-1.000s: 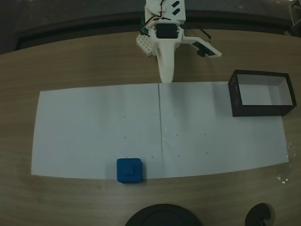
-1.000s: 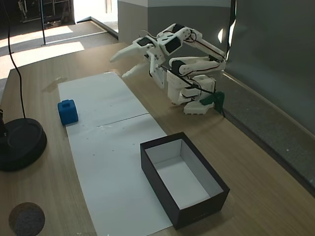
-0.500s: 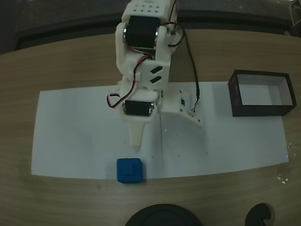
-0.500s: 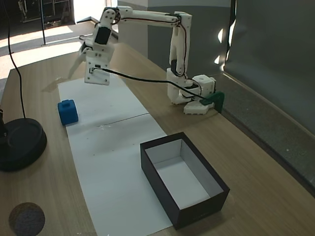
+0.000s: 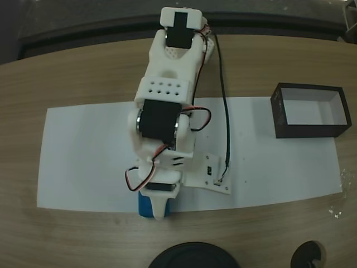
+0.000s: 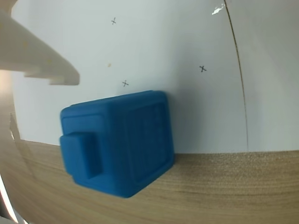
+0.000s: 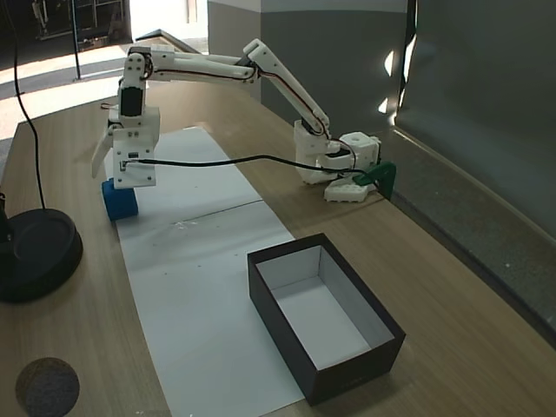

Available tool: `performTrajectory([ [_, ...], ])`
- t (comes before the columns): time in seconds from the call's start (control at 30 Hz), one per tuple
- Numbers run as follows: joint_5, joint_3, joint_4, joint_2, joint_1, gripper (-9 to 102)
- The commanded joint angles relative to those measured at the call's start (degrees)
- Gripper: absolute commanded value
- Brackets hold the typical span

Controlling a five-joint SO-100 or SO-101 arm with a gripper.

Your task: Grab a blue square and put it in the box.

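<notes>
The arm is reaching over the white paper (image 7: pixel 208 287), its gripper (image 7: pixel 111 167) hanging fingers apart directly above the blue square (image 6: pixel 119 142), which is sitting at the sheet's edge, well apart from the box (image 7: pixel 326 323) at five o'clock.

Top-down fixed view: looks straight down on the surface (image 5: pixel 67 72), arm base at the far edge, box (image 5: pixel 310 110) near the right edge.
Angled fixed view: stands high off one end, looks along the paper sheet (image 7: pixel 208 287), box (image 7: pixel 326 317) nearest.
Wrist view: very close, facing down at the blue square (image 6: pixel 119 142) on the paper's edge.
Shared: both fixed views take in the arm, sheet and box.
</notes>
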Motion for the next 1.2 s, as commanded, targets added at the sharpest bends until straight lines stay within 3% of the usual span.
performTrajectory([
  [0.0,0.3,-5.2,-0.4,-0.4,0.3,32],
  [0.3,0.0,-12.4,-0.5,-9.2,2.6,31],
  [0.5,-0.1,-16.3,-0.2,-12.9,3.8,12],
  [0.7,0.4,-20.5,5.5,-7.1,-0.4,11],
  [0.93,0.0,-16.5,7.9,20.6,-13.9,11],
  [1.17,-3.3,3.6,7.5,49.0,-44.4,11],
])
